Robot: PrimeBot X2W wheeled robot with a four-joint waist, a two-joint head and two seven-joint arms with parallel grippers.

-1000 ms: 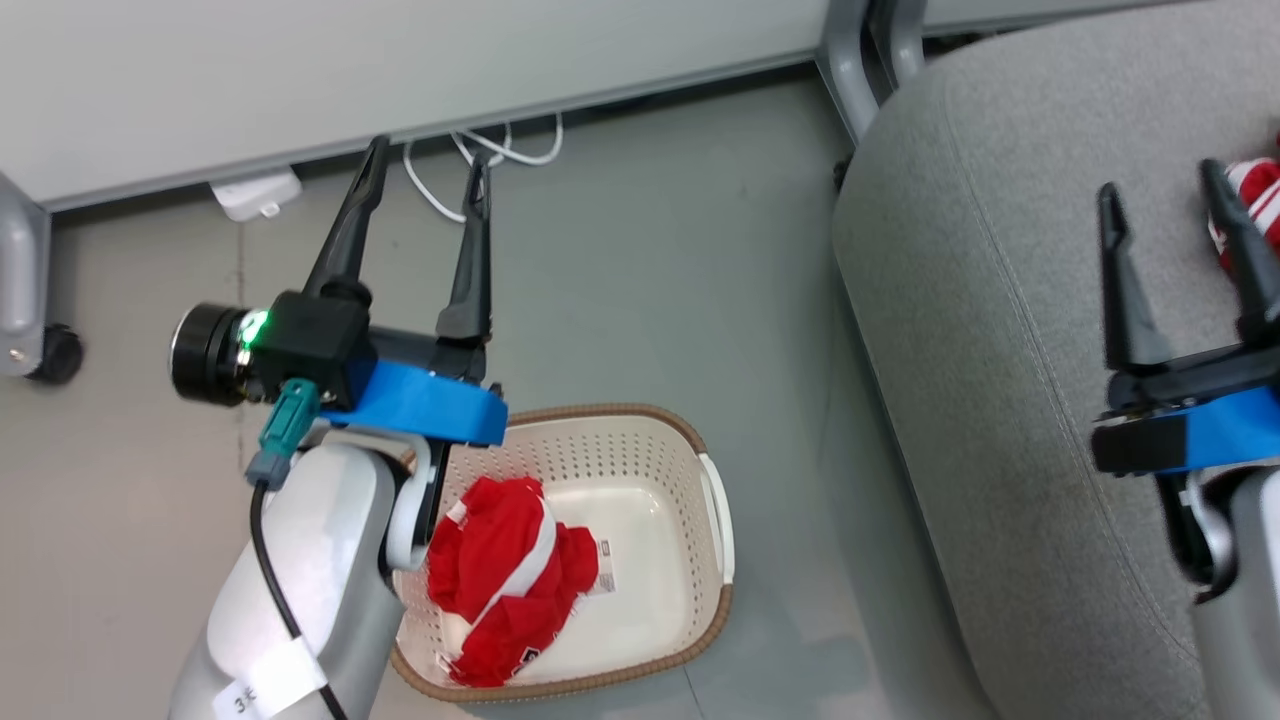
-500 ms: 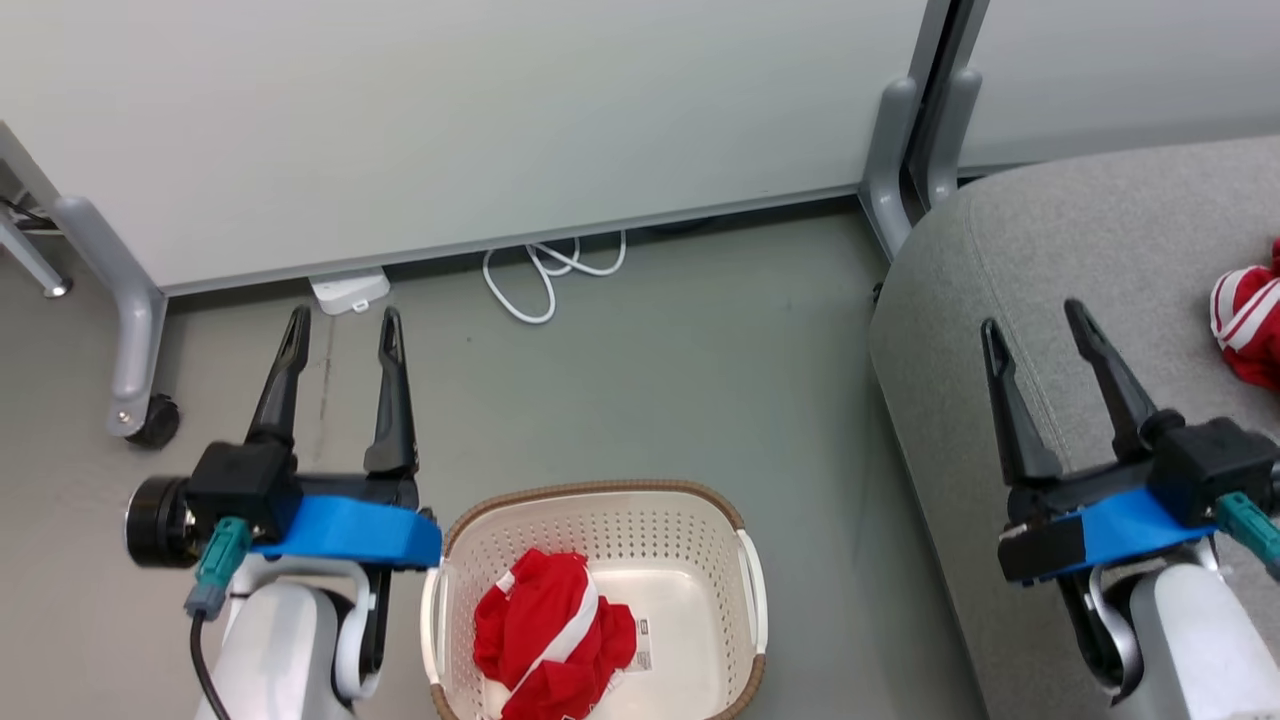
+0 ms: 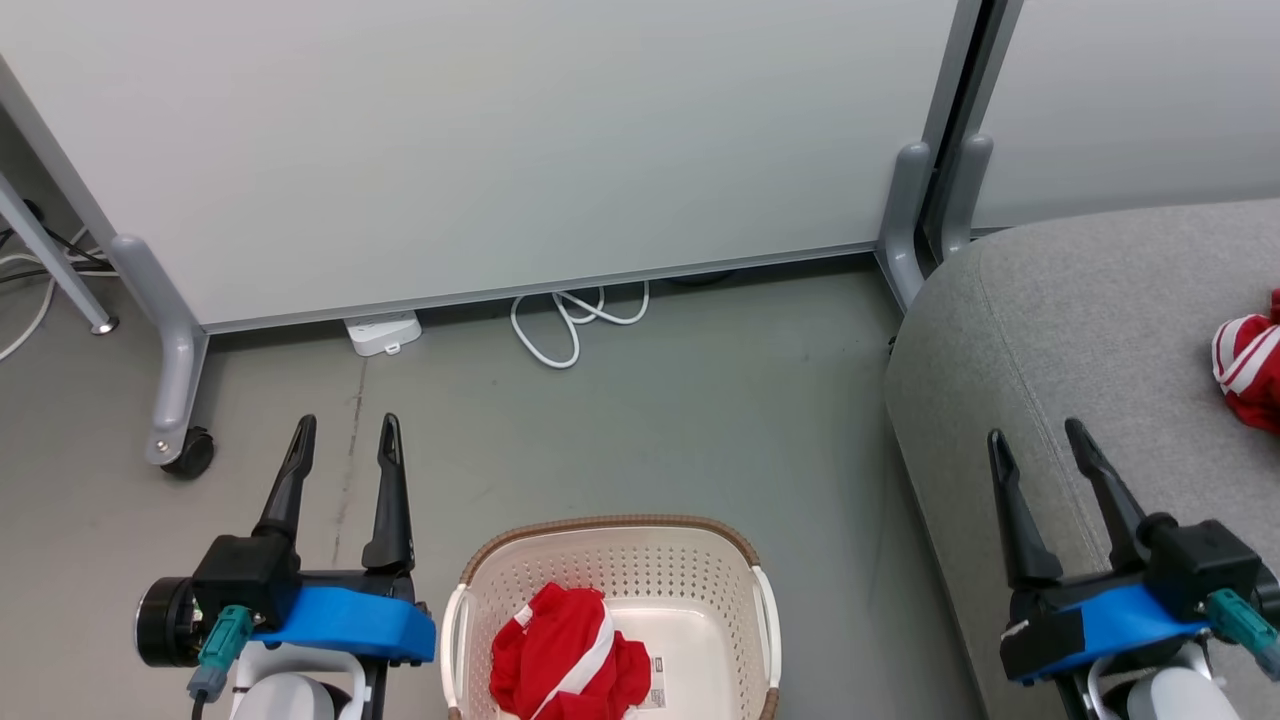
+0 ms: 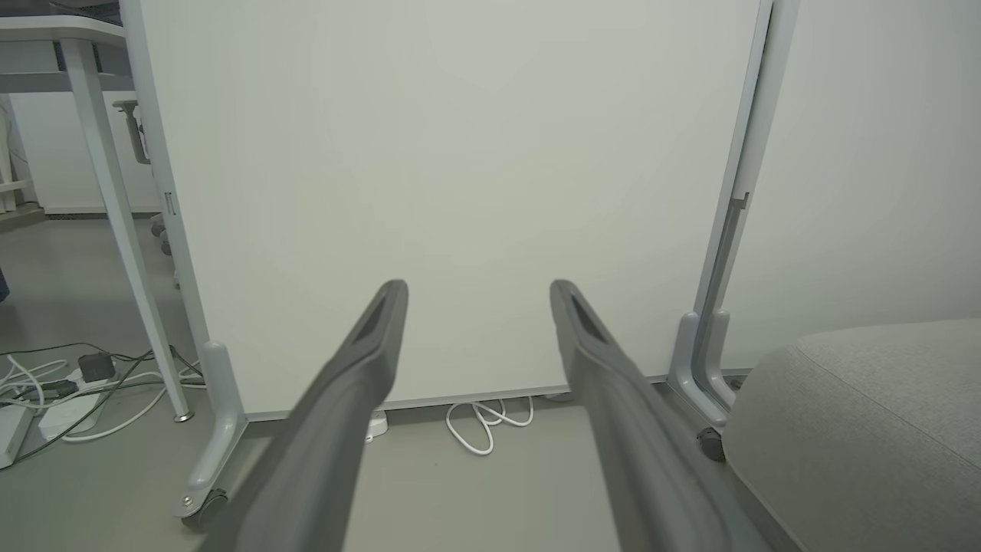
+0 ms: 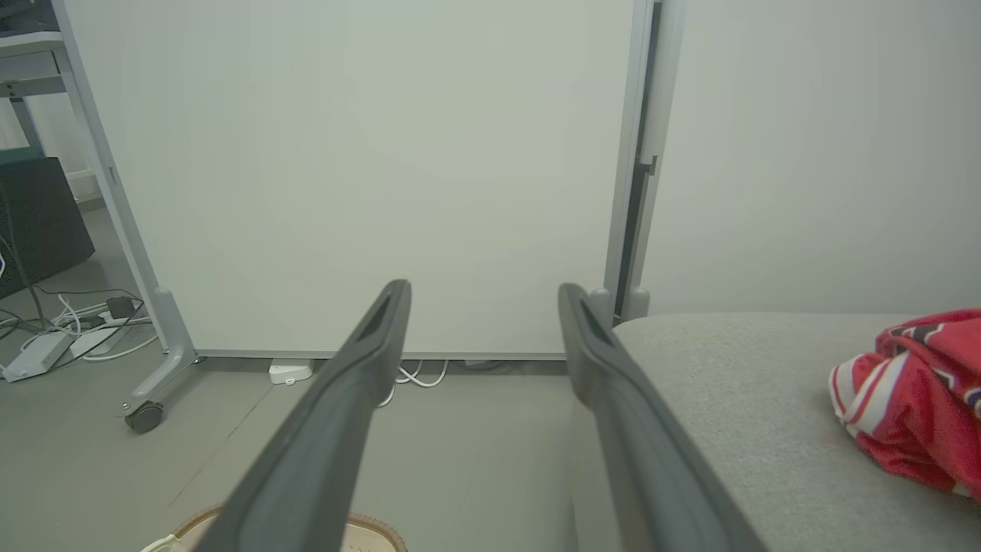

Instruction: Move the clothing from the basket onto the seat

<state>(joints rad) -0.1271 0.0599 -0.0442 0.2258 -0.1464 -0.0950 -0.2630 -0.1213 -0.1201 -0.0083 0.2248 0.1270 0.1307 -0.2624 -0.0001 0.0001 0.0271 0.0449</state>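
Note:
A red garment with white stripes (image 3: 568, 665) lies crumpled in the cream basket (image 3: 700, 580) at the bottom centre of the head view. The second red garment (image 3: 1250, 372) (image 5: 916, 395) rests on the grey seat (image 3: 1080, 310) (image 5: 736, 399) (image 4: 866, 414) at the right. My left gripper (image 3: 345, 436) (image 4: 475, 295) stands open and empty over the floor, left of the basket. My right gripper (image 3: 1035, 445) (image 5: 483, 299) is open and empty above the seat's front left edge, well left of the garment there. The basket's rim (image 5: 375, 529) peeks in at the bottom of the right wrist view.
A pale partition panel (image 3: 500, 150) on grey feet with a caster (image 3: 190, 455) stands behind. A coiled white cable (image 3: 570, 320) and a white power block (image 3: 382, 332) lie on the floor at its base. More cables (image 4: 54, 383) and a table leg sit at far left.
The head view has tilted up and back, showing more wall. Both arms have drawn back toward the body; the left gripper has left the space over the basket. Both stay open.

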